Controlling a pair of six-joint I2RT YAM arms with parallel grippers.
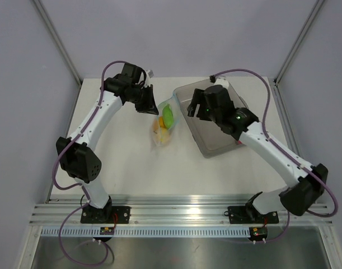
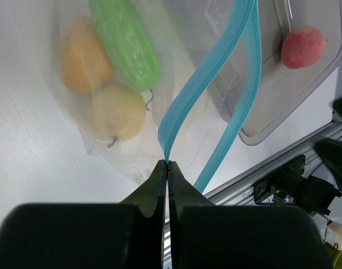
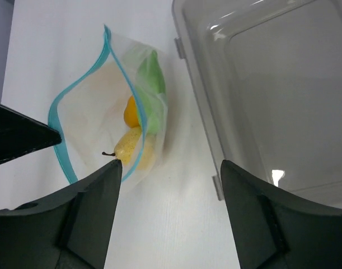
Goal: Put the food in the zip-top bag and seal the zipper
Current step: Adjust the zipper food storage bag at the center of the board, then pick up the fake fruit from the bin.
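We judge the last piece, a round red-pink toy fruit (image 2: 302,47), waits in the grey translucent tray (image 3: 271,84). The right gripper (image 3: 171,163), jaws wide and empty, should straddle it squarely while the left gripper (image 2: 168,165), pinched tight on the light blue zipper strip (image 2: 215,78), holds the mouth agape. The clear crinkly plastic bag (image 1: 162,134) lies just beside the tray, long axis near-to-far, mouth farthest from our bases.

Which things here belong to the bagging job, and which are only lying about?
Belong to the job: zip-top bag; zipper, pinched by the left hand; green food, orange food and yellow food inside the bag; red-pink food, not yet bagged, in the grey tray.
Only lying about: grey tray; metal rail.
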